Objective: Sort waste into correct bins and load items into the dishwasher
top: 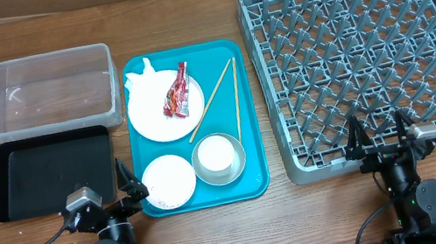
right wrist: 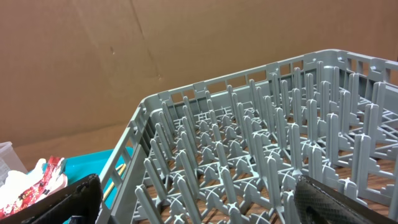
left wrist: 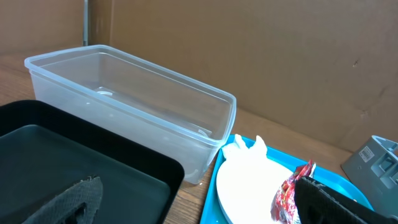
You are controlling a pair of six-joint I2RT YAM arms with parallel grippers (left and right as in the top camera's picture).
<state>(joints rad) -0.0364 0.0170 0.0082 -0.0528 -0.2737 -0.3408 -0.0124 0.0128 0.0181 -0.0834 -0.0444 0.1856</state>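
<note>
Your left gripper is hovering at the near edge of the table, beside the near left corner of the teal serving tray. Its jaws are standing wide apart and holding nothing. Your right gripper is hovering at the near rim of the grey dish rack, jaws likewise spread and gripping nothing.

The rack is sitting empty on the right of the table. The clear tub is standing at far left with nothing in it, and the black tray is lying just in front of it, also bare.

All the task items are resting on the teal tray. The large white plate is carrying the red wrapper, with the crumpled napkin lying at its far edge. The two chopsticks are lying to the right of that plate. Nearer you, the small plate is sitting beside the grey bowl, and the white cup is sitting inside the bowl. Loose grains are too small to make out.
</note>
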